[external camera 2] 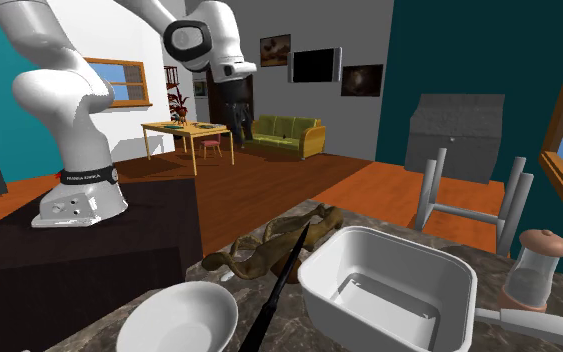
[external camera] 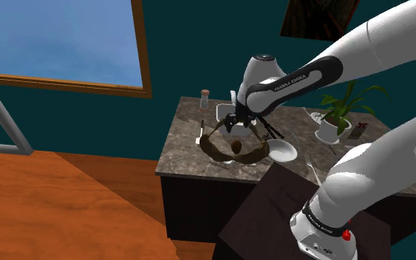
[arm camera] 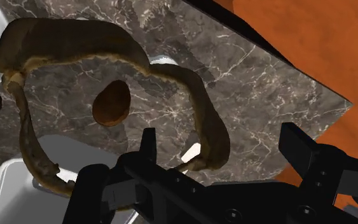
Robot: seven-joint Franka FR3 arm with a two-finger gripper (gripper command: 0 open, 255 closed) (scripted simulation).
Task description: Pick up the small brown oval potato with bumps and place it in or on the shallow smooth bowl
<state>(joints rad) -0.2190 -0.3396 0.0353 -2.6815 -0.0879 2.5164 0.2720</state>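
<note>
A small brown oval potato (arm camera: 112,104) lies on the marble counter (arm camera: 260,83), inside a wavy brown ring (arm camera: 63,44) that loops around it. In the shoulder view the potato (external camera: 239,147) sits just below my gripper (external camera: 252,127). My gripper (arm camera: 222,146) hangs above the counter, open, with nothing between its black fingers (arm camera: 149,143); the potato is off to one side of them, beyond the tips. The shallow white bowl (external camera: 281,151) rests right beside the brown ring (external camera: 221,154), toward the shoulder view's right. It is also near the front in the second exterior view (external camera 2: 184,315), where the gripper (external camera 2: 236,125) stands well above the counter.
A white square tub (external camera 2: 384,285) stands next to the ring, and a black utensil (external camera 2: 279,290) lies between tub and bowl. A grinder (external camera 2: 534,270) stands at the back corner, a potted plant (external camera: 333,111) further along. The counter's edge (external camera: 199,177) drops to an orange floor.
</note>
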